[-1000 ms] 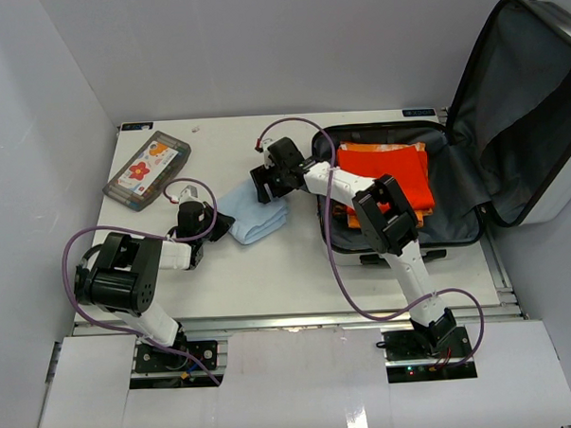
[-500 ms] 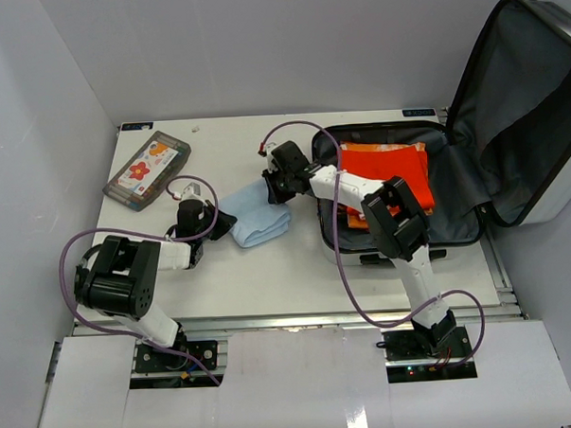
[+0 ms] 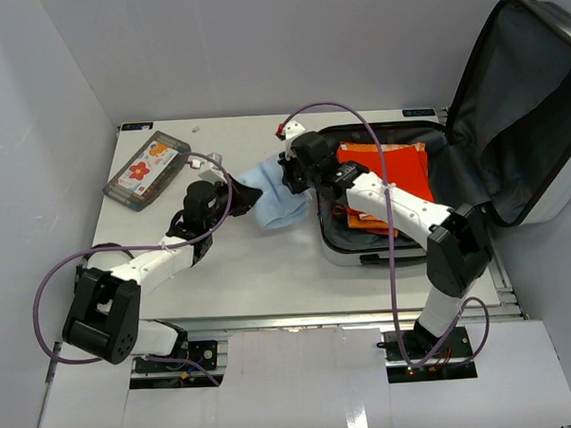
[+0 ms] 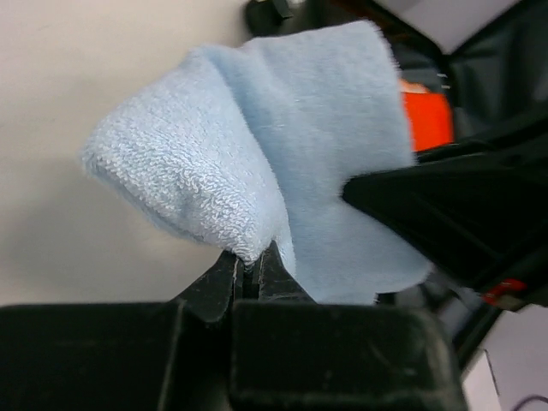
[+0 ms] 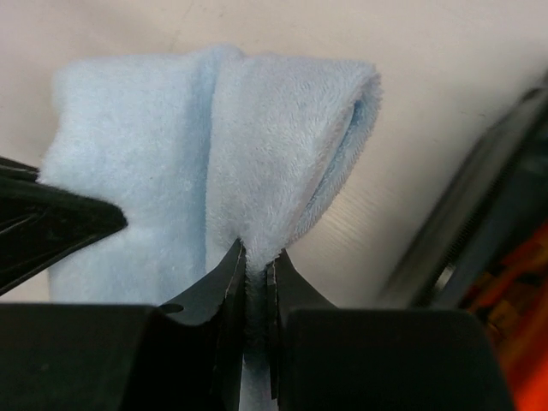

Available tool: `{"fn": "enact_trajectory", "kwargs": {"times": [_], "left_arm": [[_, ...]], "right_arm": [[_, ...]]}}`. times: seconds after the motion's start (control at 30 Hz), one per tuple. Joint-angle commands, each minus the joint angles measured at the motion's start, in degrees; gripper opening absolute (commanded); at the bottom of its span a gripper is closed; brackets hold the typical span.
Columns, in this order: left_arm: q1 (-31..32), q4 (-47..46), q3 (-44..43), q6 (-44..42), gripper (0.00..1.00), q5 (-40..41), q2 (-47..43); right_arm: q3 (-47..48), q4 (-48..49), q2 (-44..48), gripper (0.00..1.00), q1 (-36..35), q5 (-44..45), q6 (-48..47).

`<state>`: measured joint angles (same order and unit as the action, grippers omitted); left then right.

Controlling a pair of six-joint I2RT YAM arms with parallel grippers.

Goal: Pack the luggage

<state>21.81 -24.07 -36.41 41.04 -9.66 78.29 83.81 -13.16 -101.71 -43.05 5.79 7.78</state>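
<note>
Top external view showed the luggage (image 3: 453, 183) lying open at the right side of the table (image 3: 269, 262), its dark-lined lid (image 3: 527, 90) propped up toward the right wall and an orange folded cloth (image 3: 397, 166) resting in the lower half. Just left of its zipper rim, a light blue towel (image 3: 277, 203) hung between the arms, with the left gripper (image 3: 235, 189) clamped on its left edge and the right gripper (image 3: 286, 176) clamped on its upper right edge; each wrist view showed jaws pinched tight on a fold of terry. A flat grey case (image 3: 146, 170) with a red flower lay well apart near the table's far left corner.
</note>
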Motion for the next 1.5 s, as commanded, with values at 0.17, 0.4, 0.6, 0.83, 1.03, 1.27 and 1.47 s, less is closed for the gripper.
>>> {"fn": "enact_trajectory", "kwargs": {"times": [0.17, 0.4, 0.6, 0.83, 1.03, 1.27, 1.47], "left_arm": [[8.95, -0.80, -17.33, -2.58, 0.00, -0.54, 2.66], [16.65, -1.47, -33.18, -3.83, 0.00, -2.00, 17.00], [19.38, -2.45, -43.05, -3.57, 0.00, -2.76, 30.64], [21.93, -5.32, -53.74, -1.78, 0.00, -5.54, 42.81], [22.75, -4.00, -61.12, -1.24, 0.00, -5.07, 49.34], [22.75, -7.10, -59.13, -4.74, 0.20, 0.39, 51.49], [22.75, -8.87, -56.88, -9.00, 0.46, -2.06, 49.84]], "right_arm": [[-6.89, 1.90, 15.72, 0.08, 1.70, 17.25, -2.27], [-12.17, 2.40, 22.30, 0.08, 11.54, 16.24, -2.66], [-15.56, 2.62, 25.57, 0.08, 25.38, 8.55, -1.69], [-20.49, 5.91, 25.41, 0.08, 36.21, 2.85, -3.59], [-18.83, 6.03, 18.61, 0.08, 42.40, -1.66, -2.86], [-12.83, 5.05, 8.17, 0.38, 44.63, -4.09, -3.78], [-10.77, 3.34, 7.52, 0.57, 44.63, -3.76, -2.51]]}}
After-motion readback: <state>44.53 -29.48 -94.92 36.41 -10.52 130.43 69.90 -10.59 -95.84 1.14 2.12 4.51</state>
